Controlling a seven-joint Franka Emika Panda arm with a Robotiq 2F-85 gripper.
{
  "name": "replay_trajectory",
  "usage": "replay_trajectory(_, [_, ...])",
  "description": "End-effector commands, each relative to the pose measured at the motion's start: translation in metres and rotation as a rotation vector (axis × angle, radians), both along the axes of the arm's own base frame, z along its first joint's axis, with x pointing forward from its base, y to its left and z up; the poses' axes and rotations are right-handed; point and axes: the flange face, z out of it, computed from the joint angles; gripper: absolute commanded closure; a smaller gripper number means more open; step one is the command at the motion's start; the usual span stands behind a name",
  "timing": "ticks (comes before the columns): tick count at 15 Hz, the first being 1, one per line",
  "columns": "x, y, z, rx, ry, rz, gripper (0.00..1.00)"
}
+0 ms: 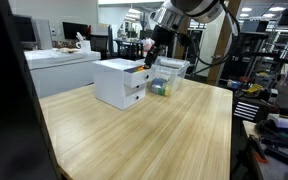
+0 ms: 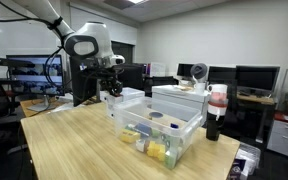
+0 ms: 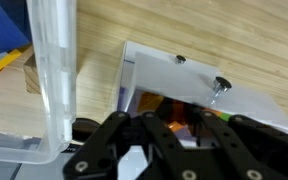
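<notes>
My jaws: low over the white drawer unit (image 1: 116, 85), on the side nearest the clear bin (image 1: 170, 70). They stand slightly apart, and the wrist view shows my black links along its bottom edge.
Held: nothing that I can make out.
Top drawer (image 1: 139, 72): in an exterior view it appears pulled out a little from the unit. In the wrist view its white front (image 3: 199, 88) lies just ahead of me, with a small knob (image 3: 221, 85) on it and something orange (image 3: 169, 105) in the gap beneath.
Bin: just beside the drawer unit. Its clear wall (image 3: 49, 80) stands upright at the left of the wrist view, with coloured blocks (image 3: 2, 55) inside.
Tabletop (image 1: 154, 135): pale wood, carrying the unit and the bin.
My arm (image 2: 84, 45): bends down over the bin's end.
</notes>
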Motion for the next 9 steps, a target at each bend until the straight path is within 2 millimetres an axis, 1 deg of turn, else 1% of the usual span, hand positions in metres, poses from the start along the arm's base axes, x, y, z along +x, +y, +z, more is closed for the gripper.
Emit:
replay_trajectory(1, [-0.024,0.010,0.045,0.055,-0.089,0.018,0.43])
replay_trajectory(2, [-0.024,0.012,0.059,0.069,-0.084,-0.001,0.35])
replay_trajectory(4, [-0.029,0.015,0.077,0.079,-0.094,0.004,0.21])
replay_trajectory(5, [-0.032,0.016,0.081,0.082,-0.085,0.007,0.14])
replay_trajectory(6, [-0.035,0.017,0.083,0.092,-0.064,0.012,0.08])
replay_trajectory(7, [-0.039,0.017,0.081,0.100,-0.028,0.017,0.01])
replay_trajectory(8, [-0.041,0.017,0.078,0.110,0.008,0.022,0.31])
replay_trajectory(9, [-0.044,0.015,0.071,0.119,0.062,0.023,0.41])
